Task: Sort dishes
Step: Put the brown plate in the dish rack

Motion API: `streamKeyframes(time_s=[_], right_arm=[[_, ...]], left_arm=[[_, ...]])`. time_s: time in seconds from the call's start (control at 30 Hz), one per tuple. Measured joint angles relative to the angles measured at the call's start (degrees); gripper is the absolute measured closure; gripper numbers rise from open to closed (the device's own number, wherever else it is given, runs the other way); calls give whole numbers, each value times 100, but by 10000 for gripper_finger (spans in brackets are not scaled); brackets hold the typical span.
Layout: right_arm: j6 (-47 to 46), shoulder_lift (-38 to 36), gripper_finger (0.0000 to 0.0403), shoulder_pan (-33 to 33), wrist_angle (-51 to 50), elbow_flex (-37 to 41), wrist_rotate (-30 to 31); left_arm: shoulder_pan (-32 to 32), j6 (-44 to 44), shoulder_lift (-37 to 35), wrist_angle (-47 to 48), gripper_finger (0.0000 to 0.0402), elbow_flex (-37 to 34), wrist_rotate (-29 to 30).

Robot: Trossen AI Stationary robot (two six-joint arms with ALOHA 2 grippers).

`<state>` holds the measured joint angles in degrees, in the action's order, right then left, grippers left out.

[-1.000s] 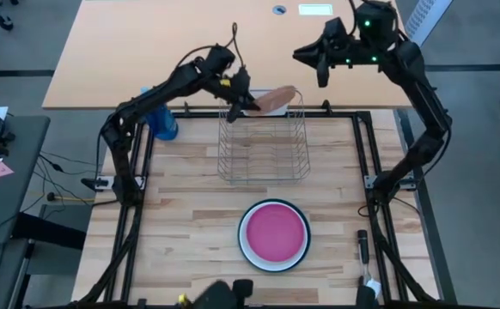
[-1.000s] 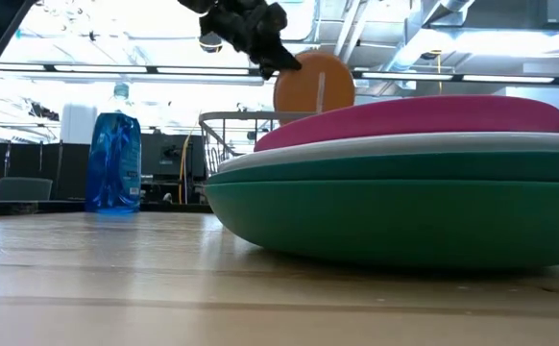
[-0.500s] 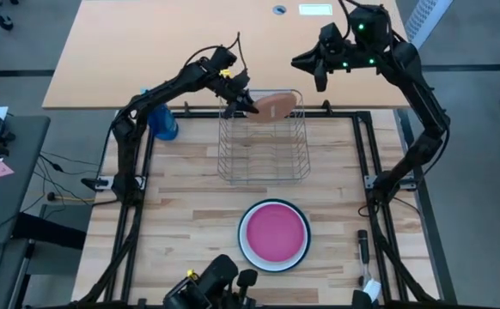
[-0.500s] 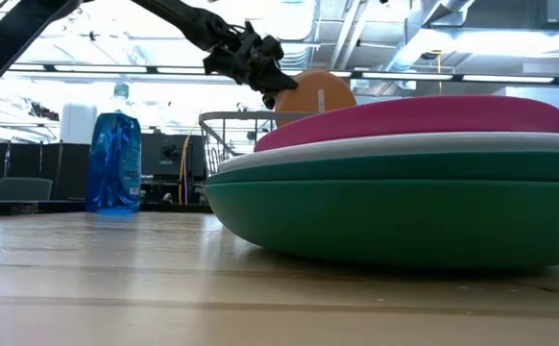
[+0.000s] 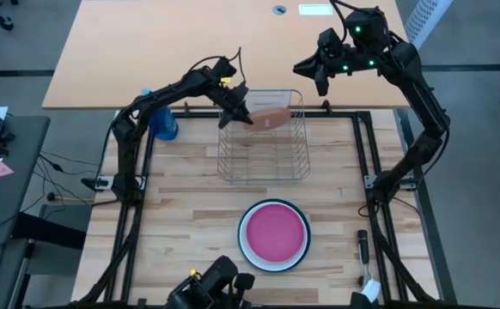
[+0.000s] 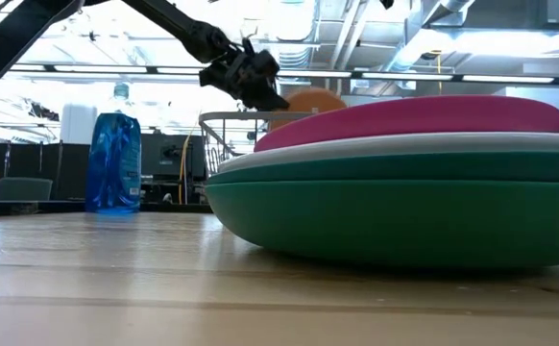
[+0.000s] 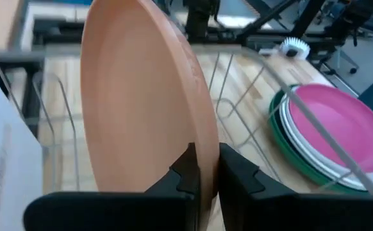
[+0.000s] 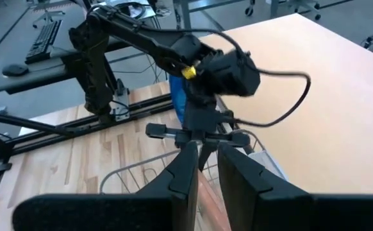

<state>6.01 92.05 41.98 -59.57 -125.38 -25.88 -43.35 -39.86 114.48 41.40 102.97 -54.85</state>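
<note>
Your left gripper [image 5: 240, 106] is clamped on the rim of the salmon-orange plate [image 5: 270, 118], holding it on edge inside the far end of the wire dish rack [image 5: 264, 148]. Your right gripper [image 5: 317, 69] hangs high beyond the rack's far right corner, fingers nearly together and holding nothing. Nearer the front of the table [image 5: 190, 215], the magenta-pink plate [image 5: 274, 232] tops a stack over a white plate [image 6: 356, 149] and a dark green plate [image 6: 395, 211]. A blue dish-soap bottle [image 6: 112, 154] stands left of the rack.
</note>
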Motion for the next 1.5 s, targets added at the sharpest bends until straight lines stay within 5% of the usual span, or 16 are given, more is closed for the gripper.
streamKeyframes(time_s=[0.47,1.2,1.5], right_arm=[[-44,0,337,0,-154,0,-123],[-49,0,337,0,-327,0,-148],[-15,-2,337,0,-483,0,-314]], left_arm=[[-35,-398,1,-346,379,-530,317],[-338,402,485,-1630,379,-1050,-947],[-260,928,522,-1927,370,-1044,-745]])
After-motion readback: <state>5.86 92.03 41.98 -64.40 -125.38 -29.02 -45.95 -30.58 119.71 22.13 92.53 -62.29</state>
